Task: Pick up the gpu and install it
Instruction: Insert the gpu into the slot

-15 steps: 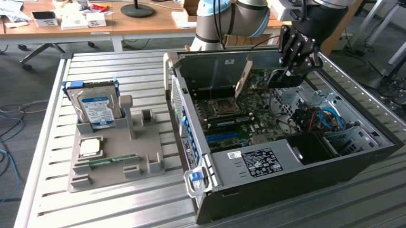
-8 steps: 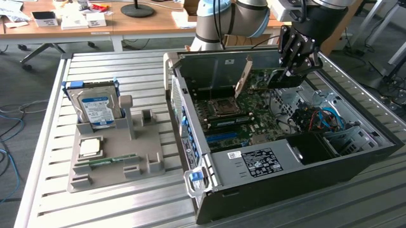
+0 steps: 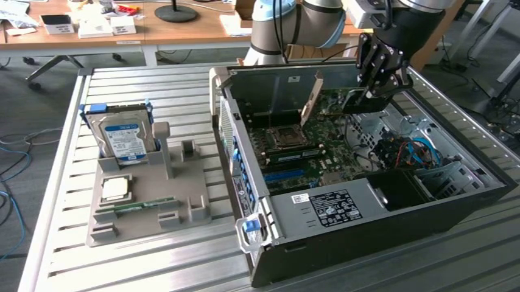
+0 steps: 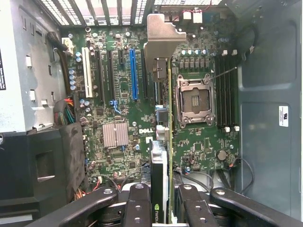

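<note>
My gripper (image 3: pixel 379 90) hangs over the open computer case (image 3: pixel 243 182), shut on the gpu (image 3: pixel 337 101). The card is a thin green board held on edge above the motherboard (image 3: pixel 325 137), its metal bracket (image 3: pixel 311 98) pointing toward the case's back wall. From the wrist view the gpu (image 4: pixel 164 142) appears edge-on, with the silver bracket (image 4: pixel 161 40) at its far end. My gripper (image 4: pixel 163 205) clamps it between two black fingers (image 4: pixel 137 203). The card hovers between the blue slot (image 4: pixel 134 75) and the CPU socket (image 4: pixel 195 101); I cannot tell whether it touches the board.
A grey fixture (image 3: pixel 146 194) on the slatted table, at the exterior view's left, holds an upright hard drive (image 3: pixel 126 139), a processor chip (image 3: pixel 114 188) and a memory stick (image 3: pixel 142 205). Inside the case are a grey power supply (image 3: pixel 333 207), blue cables (image 3: pixel 418 152) and a silver heatsink (image 4: pixel 115 134).
</note>
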Robot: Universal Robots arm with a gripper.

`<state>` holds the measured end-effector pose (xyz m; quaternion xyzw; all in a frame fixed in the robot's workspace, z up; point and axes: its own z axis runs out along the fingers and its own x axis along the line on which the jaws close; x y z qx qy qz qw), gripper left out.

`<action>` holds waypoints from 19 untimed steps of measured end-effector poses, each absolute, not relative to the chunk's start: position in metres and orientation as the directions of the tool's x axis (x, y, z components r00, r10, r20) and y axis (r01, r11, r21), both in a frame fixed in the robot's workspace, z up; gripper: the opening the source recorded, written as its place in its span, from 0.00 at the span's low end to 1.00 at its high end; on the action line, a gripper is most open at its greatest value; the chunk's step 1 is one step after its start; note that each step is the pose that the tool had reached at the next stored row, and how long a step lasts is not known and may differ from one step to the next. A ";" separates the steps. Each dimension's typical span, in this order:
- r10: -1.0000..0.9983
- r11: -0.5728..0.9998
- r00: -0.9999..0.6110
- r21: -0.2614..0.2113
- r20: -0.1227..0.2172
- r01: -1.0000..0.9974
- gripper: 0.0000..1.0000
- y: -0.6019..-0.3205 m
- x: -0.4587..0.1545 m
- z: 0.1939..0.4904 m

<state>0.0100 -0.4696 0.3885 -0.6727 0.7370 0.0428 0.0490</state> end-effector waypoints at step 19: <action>-0.987 0.091 -0.090 -0.003 -0.130 -0.996 0.27 -0.470 0.010 0.386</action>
